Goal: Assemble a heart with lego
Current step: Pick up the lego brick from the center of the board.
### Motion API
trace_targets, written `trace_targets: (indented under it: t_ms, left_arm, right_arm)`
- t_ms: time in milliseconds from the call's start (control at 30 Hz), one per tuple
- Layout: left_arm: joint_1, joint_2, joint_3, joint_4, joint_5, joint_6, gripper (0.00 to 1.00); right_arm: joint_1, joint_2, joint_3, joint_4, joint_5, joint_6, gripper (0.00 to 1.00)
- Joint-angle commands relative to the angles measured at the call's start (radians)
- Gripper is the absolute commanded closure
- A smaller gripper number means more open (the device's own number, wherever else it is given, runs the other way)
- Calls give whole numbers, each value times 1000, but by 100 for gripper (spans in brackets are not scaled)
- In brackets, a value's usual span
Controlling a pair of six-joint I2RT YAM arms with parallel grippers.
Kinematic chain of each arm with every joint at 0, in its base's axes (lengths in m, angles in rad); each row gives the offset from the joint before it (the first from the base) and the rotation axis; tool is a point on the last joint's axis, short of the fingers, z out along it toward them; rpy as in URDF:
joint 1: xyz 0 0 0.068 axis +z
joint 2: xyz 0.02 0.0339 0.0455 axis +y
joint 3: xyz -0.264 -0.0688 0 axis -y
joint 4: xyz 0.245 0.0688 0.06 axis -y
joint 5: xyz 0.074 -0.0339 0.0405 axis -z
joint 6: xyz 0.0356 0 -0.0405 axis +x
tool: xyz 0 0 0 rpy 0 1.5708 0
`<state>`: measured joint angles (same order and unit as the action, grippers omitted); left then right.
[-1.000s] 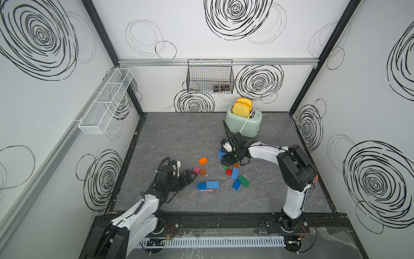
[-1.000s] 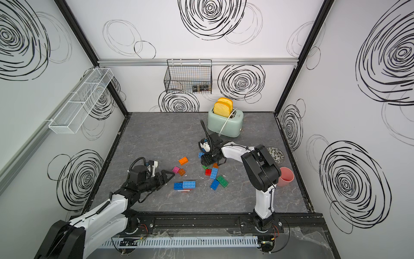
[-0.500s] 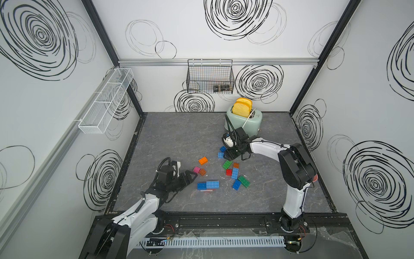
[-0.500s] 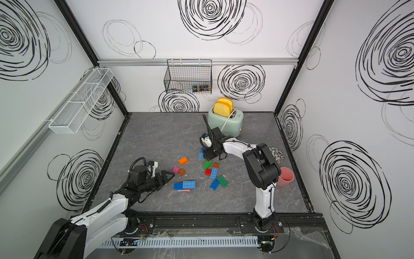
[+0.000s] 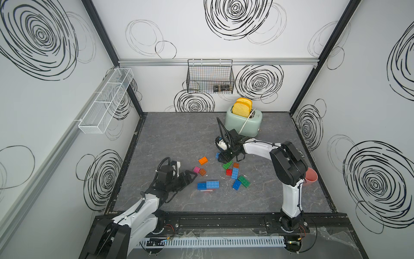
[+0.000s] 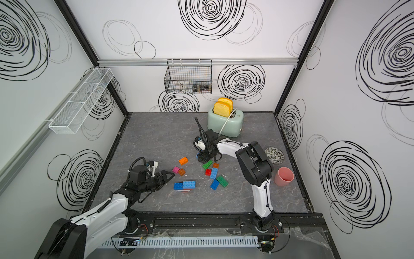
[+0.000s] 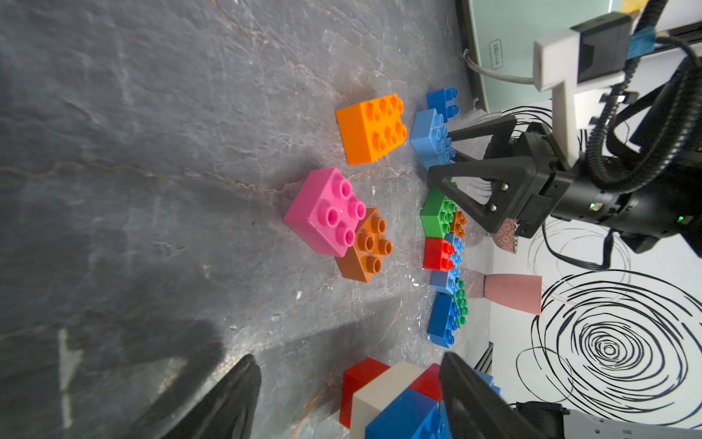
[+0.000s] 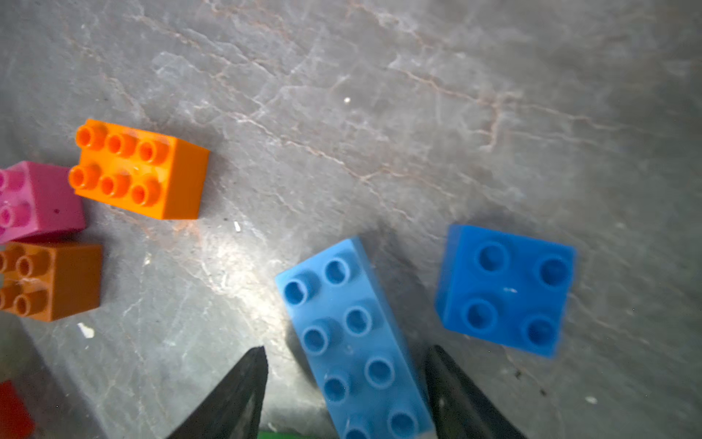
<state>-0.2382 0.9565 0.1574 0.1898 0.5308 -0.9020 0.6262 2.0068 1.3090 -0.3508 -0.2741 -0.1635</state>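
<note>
Light-blue brick (image 8: 353, 342) lies lengthwise within the right gripper (image 8: 347, 351)

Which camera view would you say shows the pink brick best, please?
The left wrist view: the pink brick is large, whole, with all four studs clear. Both top views show it tiny; the right wrist view cuts it off at the frame edge.

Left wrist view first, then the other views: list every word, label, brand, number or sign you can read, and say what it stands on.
Toaster: a small framed logo on its pale green side in the left wrist view, too small and tilted to read.
Lego: no lettering can be made out on the studs or sides in any view.
Nothing else in these pictures carries writing; the wall marks are only scribbled swirls.
</note>
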Motion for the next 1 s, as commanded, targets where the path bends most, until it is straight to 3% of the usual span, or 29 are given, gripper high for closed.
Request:
trace_targets:
  t_ms: [0,167,333,767,967]
  left_arm:
    - [12,-7,6,37,5,6,21]
    - [13,-5,6,42,9,6,21]
    - [16,-14,4,38,8,6,21]
    - [19,-14,2,46,9,6,21]
    - [18,-22,-1,43,8,5,21]
  right_arm:
    - [33,25,13,-49,-19,-25,32]
    - [56,37,50,-75,-5,-17,38]
    - [55,73,124,-141,28,1,51]
    - [114,130,247,-238,190,50,46]
    - [132,157,293,-265,225,46,51]
